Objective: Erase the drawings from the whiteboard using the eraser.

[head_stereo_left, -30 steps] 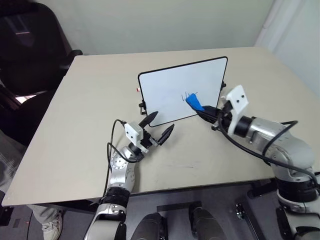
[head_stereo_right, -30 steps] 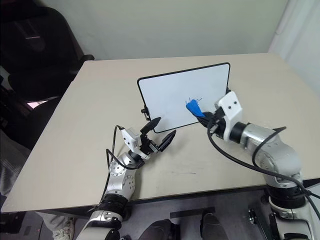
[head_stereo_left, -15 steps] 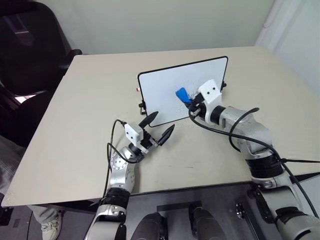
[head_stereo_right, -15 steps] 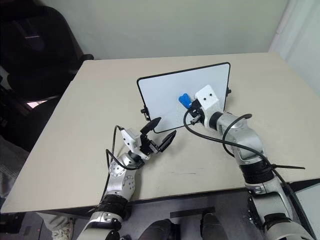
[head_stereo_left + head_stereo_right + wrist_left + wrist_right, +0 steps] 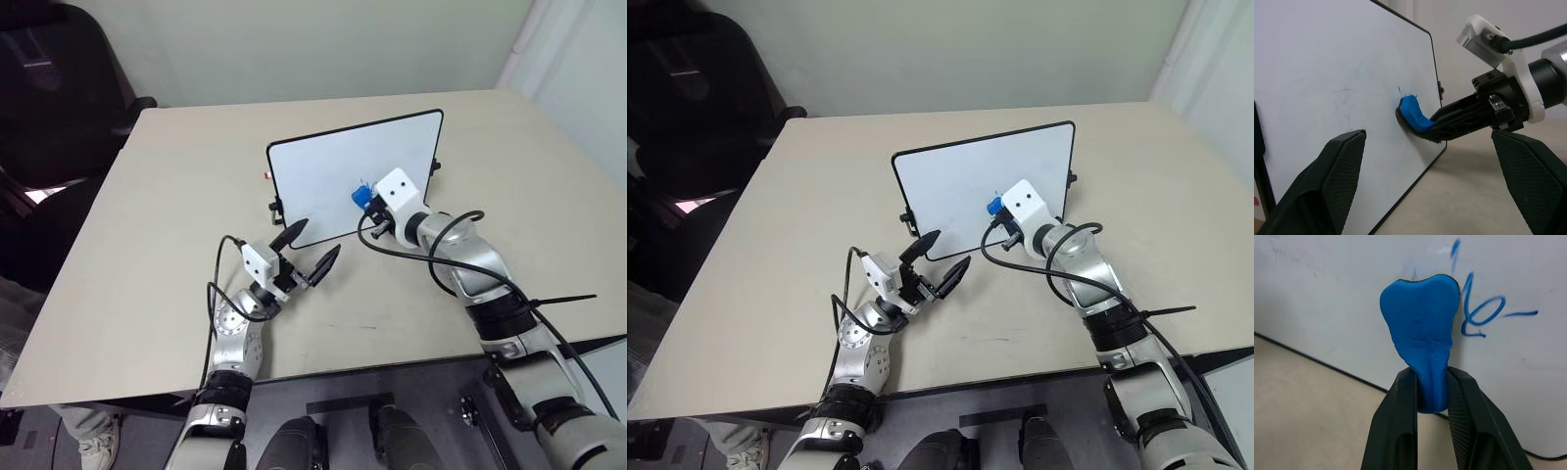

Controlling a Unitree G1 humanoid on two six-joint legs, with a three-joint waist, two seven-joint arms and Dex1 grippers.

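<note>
in the head views, a beige table (image 5: 147, 215) carries the whiteboard (image 5: 323, 176), propped upright with a thin black rim and small black clip feet. the right gripper (image 5: 366, 203) reaches in from the board's right-hand side, and the blue eraser (image 5: 361, 198) at its tip meets the white face low and right of centre. a white camera box sits on that wrist just behind the fingers. the left gripper (image 5: 309, 249) hangs in front of the board's lower left corner, apart from it, its two black fingers spread wide with nothing between them. a dark chair (image 5: 49, 88) stands past the table's far left corner. the marks on the board are too small to make out here.

the left wrist view shows the board from the side, which the head views do not: the eraser's (image 5: 1413, 112) rounded end is pressed flat on the white surface, bent where it touches, and a few short blue strokes of the drawings (image 5: 1403, 91) peek out just above it. faint grey smears lie further along the face.

the right wrist view looks straight along the right gripper's fingers. they are pressed together on the narrow stem of the eraser (image 5: 1422, 333), pinching it tight. the soft block flares wider beyond the fingertips and touches the board. just beside it are the drawings (image 5: 1474, 308): a short dash, an upright stroke and a small loop with a tail, all in blue marker.
</note>
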